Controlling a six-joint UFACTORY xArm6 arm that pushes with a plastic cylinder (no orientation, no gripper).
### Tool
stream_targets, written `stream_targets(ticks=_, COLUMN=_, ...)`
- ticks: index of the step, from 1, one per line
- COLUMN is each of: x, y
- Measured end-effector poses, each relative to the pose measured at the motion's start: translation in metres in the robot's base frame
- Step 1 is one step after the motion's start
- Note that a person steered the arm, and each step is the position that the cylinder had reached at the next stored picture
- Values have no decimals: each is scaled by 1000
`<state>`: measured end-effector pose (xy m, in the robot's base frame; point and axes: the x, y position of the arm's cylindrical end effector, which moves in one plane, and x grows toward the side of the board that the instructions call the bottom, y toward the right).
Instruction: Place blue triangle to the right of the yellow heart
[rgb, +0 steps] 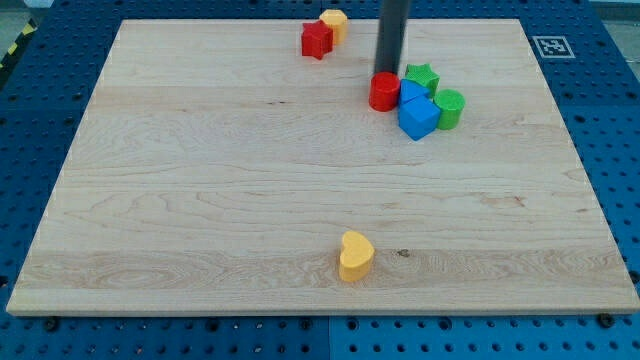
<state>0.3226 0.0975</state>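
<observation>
Eight small blocks sit on the wooden board (200, 200). My tip (386, 72) is at the view's top, just behind the red round block (384, 91). It has no claw, so it holds nothing and only pushes. The blue triangle (410, 92) hides in a tight bunch with the blue cube (418, 118), green star (421, 76) and green round block (449, 108). The yellow heart (355, 256) is well apart, near the view's bottom. I think the triangle is light, hard and slides easily, so I should push its flat side.

Pale wooden board (200, 200) on blue perforated table (40, 110); fiducial marker (552, 46) at board's top-right corner
</observation>
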Motion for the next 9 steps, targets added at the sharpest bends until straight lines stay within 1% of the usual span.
stream_targets(ticks=1, x=53, y=8)
stream_targets(ticks=2, x=111, y=3)
stream_targets(ticks=3, x=118, y=-1)
stream_targets(ticks=4, x=87, y=6)
stream_targets(ticks=5, x=81, y=12)
stream_targets(ticks=6, x=124, y=19)
stream_targets(ticks=7, x=181, y=0)
stream_targets(ticks=8, x=193, y=-5)
stream_targets(ticks=9, x=154, y=-5)
